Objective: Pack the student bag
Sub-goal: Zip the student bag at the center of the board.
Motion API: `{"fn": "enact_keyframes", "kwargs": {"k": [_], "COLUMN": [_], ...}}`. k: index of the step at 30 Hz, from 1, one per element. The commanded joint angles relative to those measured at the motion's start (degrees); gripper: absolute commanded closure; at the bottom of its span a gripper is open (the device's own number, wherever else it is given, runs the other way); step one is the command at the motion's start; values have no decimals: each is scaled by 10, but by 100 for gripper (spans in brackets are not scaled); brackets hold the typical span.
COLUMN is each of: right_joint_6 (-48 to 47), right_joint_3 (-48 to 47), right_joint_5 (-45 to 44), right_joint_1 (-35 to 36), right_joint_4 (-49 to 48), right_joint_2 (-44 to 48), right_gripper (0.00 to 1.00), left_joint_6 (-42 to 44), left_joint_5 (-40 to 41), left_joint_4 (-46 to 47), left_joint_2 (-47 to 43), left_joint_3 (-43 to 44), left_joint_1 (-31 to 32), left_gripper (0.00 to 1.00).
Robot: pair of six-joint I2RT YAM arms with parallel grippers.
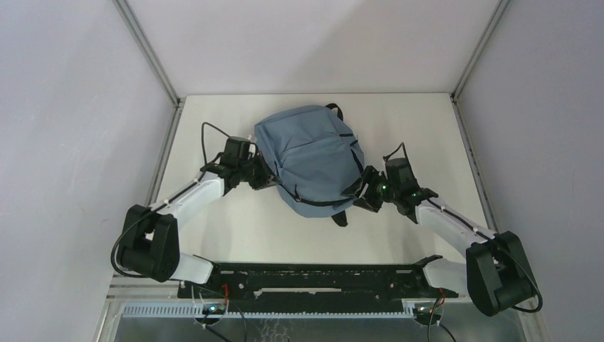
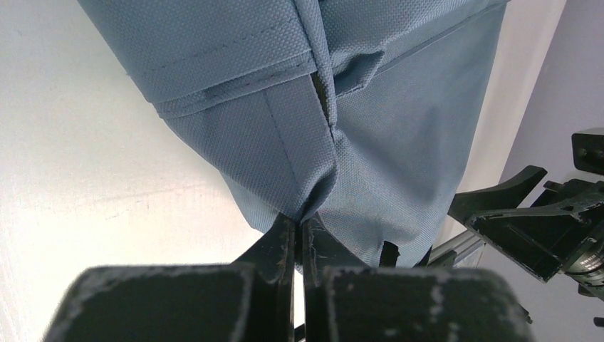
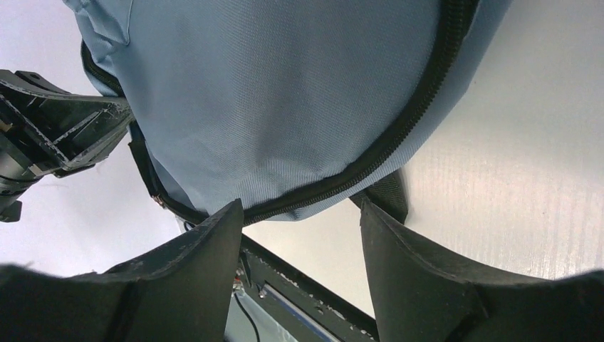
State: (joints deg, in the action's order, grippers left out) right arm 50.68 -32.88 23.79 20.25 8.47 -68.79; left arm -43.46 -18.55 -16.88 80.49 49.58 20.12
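The student bag [image 1: 310,160] is a grey-blue fabric backpack with black zippers, lying on the white table between my two arms. My left gripper [image 1: 265,178] is at its left side. In the left wrist view the jaws [image 2: 300,221] are shut on a pinch of the bag's fabric [image 2: 299,149] beside a seam. My right gripper [image 1: 363,191] is at the bag's right lower edge. In the right wrist view it [image 3: 299,210] is open, its fingers spread just below the bag's black zipper [image 3: 384,142], holding nothing.
A black strap [image 1: 340,217] trails from the bag's near end toward the table front. A black rail [image 1: 306,278] runs along the near edge between the arm bases. Grey walls close in the table on the left, right and back.
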Motion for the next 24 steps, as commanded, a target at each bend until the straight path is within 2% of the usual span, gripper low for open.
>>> {"fn": "enact_keyframes", "kwargs": {"k": [1,10,13,15,17,21,24], "right_joint_6": [34,81,93,97,98,87,72], "right_joint_3": [19,26,20,9,-8,-40,-69], "right_joint_5": [-8,16,29,40,47,41,42], "right_joint_1": [-4,-2,-3,-3,-2,1,3], "right_joint_4": [-46,-169,-209,-234,-251,-259,-265], "right_joint_2": [17,-18,-36,-49,-60,-80,-111], "right_gripper": [30,36,45,59,69,82,86], "left_joint_6": [5,3,2,2,1,2,0], "left_joint_5": [-27,-32,-36,-38,-38,-40,-40], "left_joint_4": [43,44,47,47,48,49,55], "left_joint_2": [-8,-12,-9,-9,-9,-10,-10], "left_joint_3": [-12,-12,-12,-11,-11,-14,-19], "left_joint_1": [4,6,7,8,8,9,9], "left_gripper": [100,100,100,100,100,100,100]}}
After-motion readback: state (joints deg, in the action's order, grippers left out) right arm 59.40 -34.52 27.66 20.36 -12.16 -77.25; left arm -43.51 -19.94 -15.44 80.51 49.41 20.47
